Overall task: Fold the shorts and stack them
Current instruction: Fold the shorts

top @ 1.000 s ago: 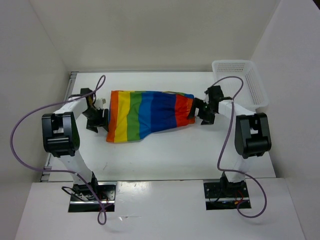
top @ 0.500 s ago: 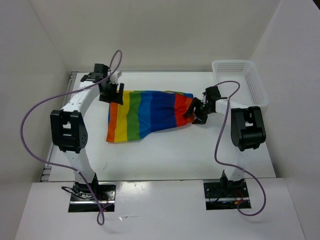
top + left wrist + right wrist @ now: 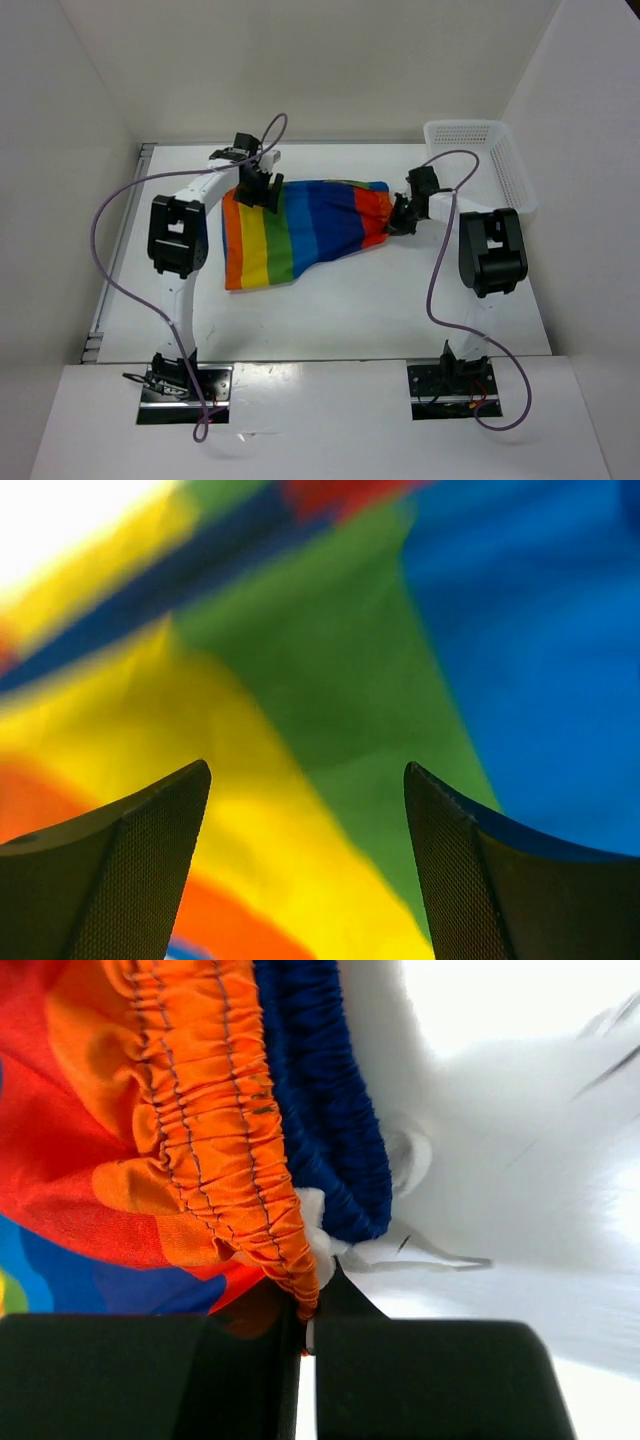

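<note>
Shorts [image 3: 305, 230]: flat, mid-table [image 3: 400, 300], waistband at right end.
Left gripper [image 3: 258, 190]: fingers spread, over the shorts' far-left part.
Right gripper [image 3: 398, 218]: pressed together, pinching the waistband.
Basket [image 3: 462, 124]: far right, apart from shorts.

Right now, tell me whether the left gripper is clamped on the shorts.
No: the left gripper hangs open, its fingers wide apart with the shorts showing between them.

Top view bright, even, soft shadows on table [image 3: 350, 310]. Left wrist cam v. blurry on shorts [image 3: 330, 680], glare top-left. Right wrist sharper, blown-out white top-right.
</note>
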